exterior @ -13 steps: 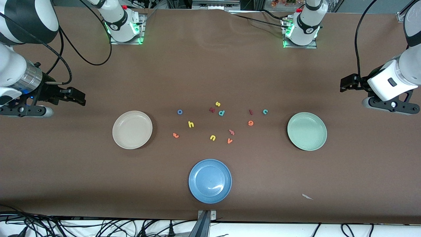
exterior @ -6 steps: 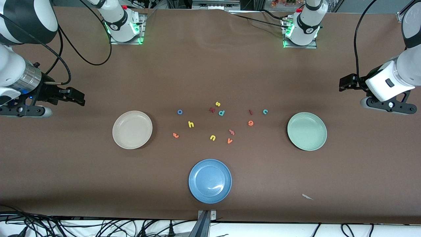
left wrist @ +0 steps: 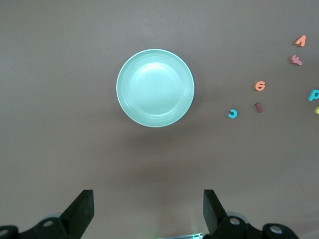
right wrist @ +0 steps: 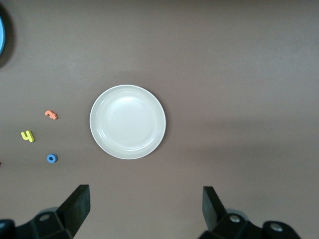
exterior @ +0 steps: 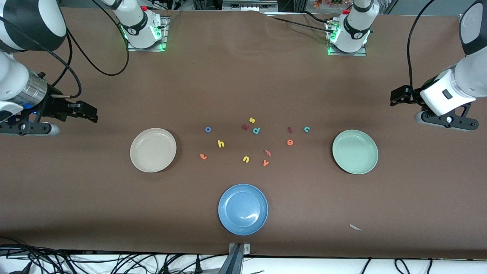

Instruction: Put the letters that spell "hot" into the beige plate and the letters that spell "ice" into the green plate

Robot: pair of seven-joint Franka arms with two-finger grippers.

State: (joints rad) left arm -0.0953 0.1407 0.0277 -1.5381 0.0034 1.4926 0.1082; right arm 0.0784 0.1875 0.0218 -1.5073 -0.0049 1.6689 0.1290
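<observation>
The beige plate (exterior: 153, 150) (right wrist: 127, 122) lies toward the right arm's end, the green plate (exterior: 355, 152) (left wrist: 155, 87) toward the left arm's end; nothing lies in either. Between them on the table are the blue "o" (exterior: 208, 129) (right wrist: 52, 158), yellow "h" (exterior: 221, 143) (right wrist: 28, 135), orange "t" (exterior: 203, 156) (right wrist: 50, 115), dark red "i" (exterior: 290, 129) (left wrist: 258, 107), teal "c" (exterior: 307, 129) (left wrist: 232, 113) and orange "e" (exterior: 290, 142) (left wrist: 259, 85). My left gripper (exterior: 395, 98) (left wrist: 148, 209) hangs open over bare table at its end. My right gripper (exterior: 93, 114) (right wrist: 145, 206) hangs open over bare table at its end.
A blue plate (exterior: 243, 209) lies nearer the front camera than the letters. Other letters lie among them: yellow "s" (exterior: 252, 120), teal "p" (exterior: 256, 130), a dark red letter (exterior: 245, 127), yellow "u" (exterior: 246, 159), orange "v" (exterior: 266, 163), a pink letter (exterior: 268, 153). A paper scrap (exterior: 355, 227) lies near the front edge.
The left arm's hand has drifted a little toward the robots' bases and toward the table's middle. The right arm has barely moved. The letters and plates lie as before.
</observation>
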